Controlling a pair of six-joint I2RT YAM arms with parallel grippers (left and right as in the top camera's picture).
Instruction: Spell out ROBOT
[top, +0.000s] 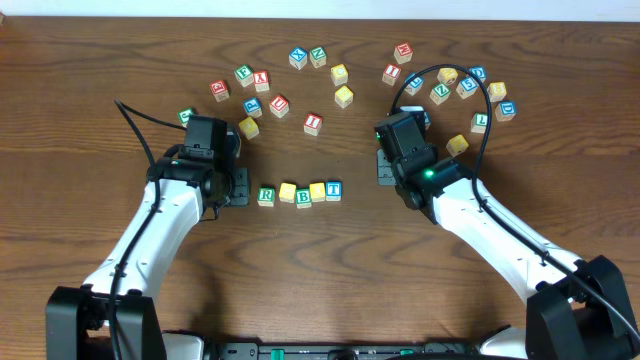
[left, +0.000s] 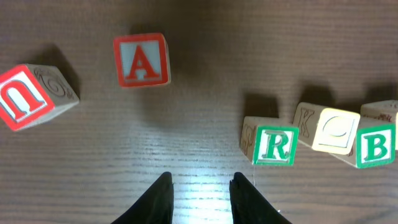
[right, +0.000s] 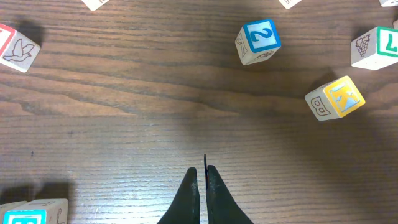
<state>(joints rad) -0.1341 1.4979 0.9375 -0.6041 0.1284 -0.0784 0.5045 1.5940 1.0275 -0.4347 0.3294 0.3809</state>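
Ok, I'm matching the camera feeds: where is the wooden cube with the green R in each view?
Overhead: the wooden cube with the green R, left end of the row below centre.
Left wrist: right of centre, first in the row.
Right wrist: not in it.
Shared landmark: the wooden cube with the green B, two places along.

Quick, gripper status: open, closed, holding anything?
Left gripper: open, nothing between the jaws.
Right gripper: closed, holding nothing.
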